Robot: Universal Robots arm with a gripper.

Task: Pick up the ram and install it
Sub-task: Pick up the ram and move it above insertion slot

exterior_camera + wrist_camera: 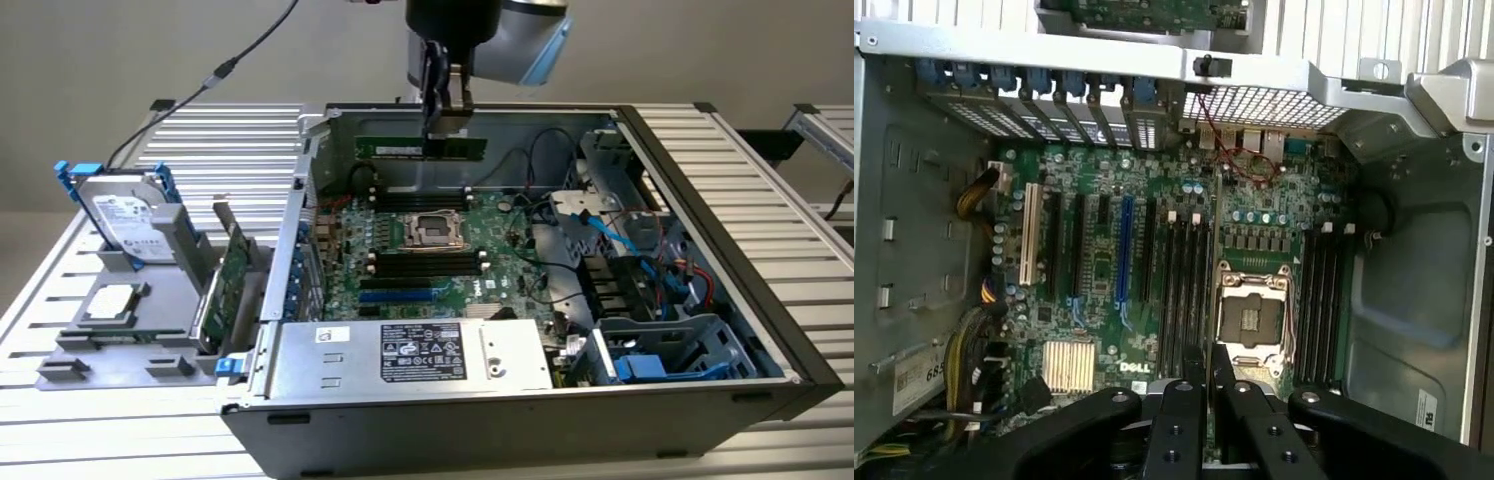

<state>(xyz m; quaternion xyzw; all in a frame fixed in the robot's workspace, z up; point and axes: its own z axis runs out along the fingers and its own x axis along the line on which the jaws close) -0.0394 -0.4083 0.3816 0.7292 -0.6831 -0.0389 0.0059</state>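
Note:
My gripper (447,112) is shut on the ram (420,148), a narrow green stick that hangs level above the far end of the open computer case (694,200). Under it lies the green motherboard (400,280), with dark memory slots (427,262) on either side of the CPU socket (434,228). In the wrist view the black fingers (1184,400) pinch the ram's thin edge (1210,362). Beyond them lie the memory slots (1184,285) and the socket (1252,315). The ram is clear of the board and touches no slot.
A power supply (427,350) fills the case's near end. Blue cables (601,225) and drive bays (667,350) crowd the exterior view's right. Outside the case, on the exterior view's left, a grey fixture (80,365) holds a hard drive (127,215) and a wider green card (230,275).

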